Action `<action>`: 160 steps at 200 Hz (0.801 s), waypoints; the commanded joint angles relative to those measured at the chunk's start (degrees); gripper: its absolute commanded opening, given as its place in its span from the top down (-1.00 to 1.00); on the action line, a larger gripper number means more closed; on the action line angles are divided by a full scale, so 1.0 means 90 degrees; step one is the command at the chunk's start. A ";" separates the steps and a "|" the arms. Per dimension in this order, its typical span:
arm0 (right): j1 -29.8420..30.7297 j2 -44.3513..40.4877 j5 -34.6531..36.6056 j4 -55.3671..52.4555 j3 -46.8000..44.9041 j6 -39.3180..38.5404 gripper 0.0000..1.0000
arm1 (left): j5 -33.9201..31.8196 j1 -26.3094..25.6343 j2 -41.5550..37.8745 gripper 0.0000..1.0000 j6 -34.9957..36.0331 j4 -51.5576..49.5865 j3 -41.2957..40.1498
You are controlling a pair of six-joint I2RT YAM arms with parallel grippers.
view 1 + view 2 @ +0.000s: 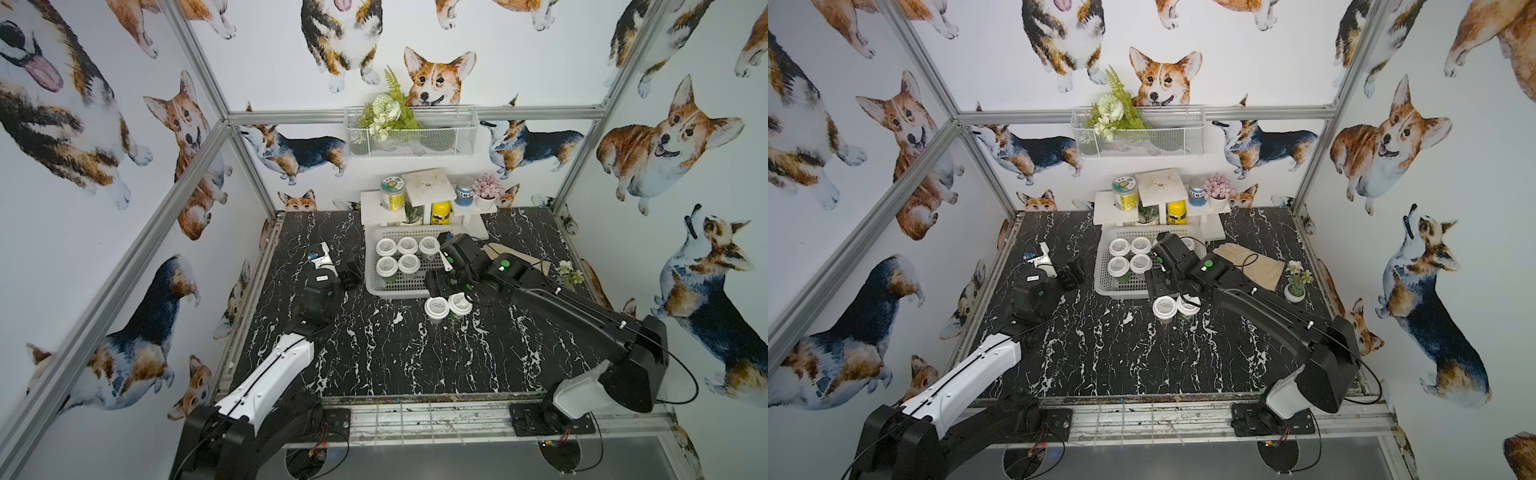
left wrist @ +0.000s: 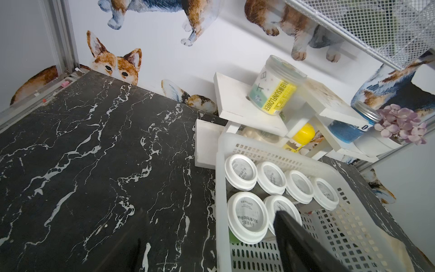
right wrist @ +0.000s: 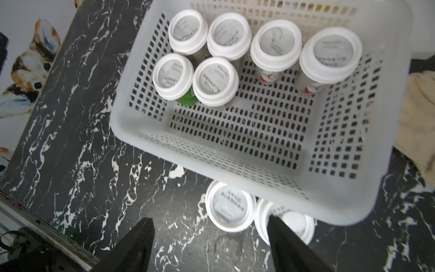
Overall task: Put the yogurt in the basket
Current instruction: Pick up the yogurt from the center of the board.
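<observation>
Six yogurt cups (image 3: 215,81) are sitting in the basket (image 3: 329,200) toward the back edge of the counter (image 1: 374,353), and two more are standing just outside its front rim. The right gripper (image 3: 210,220) is hovering spread above those two, and the left gripper (image 1: 350,273) is hanging spread beside the basket.

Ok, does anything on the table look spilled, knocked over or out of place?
Nothing is spilled or tipped. Six yogurt cups stand upright in the basket; two more cups stand outside it on the table by its near edge. A beige cloth lies loose beside the basket.
</observation>
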 commanded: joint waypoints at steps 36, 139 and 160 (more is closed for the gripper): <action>0.0014 -0.0783 0.0684 -0.0498 -0.0703 0.0262 -0.54 | 0.0223 0.0014 0.0047 -0.69 -0.0025 0.0039 -0.0022; -0.1040 -0.1020 -0.0459 0.0834 -0.2411 -0.0035 -0.44 | 0.0346 0.0012 0.0176 -0.68 -0.0008 0.0065 0.0078; -0.1096 -0.0995 -0.0674 0.1028 -0.2380 -0.0085 -0.59 | 0.0361 0.0008 0.0191 -0.68 -0.0016 0.0076 0.0095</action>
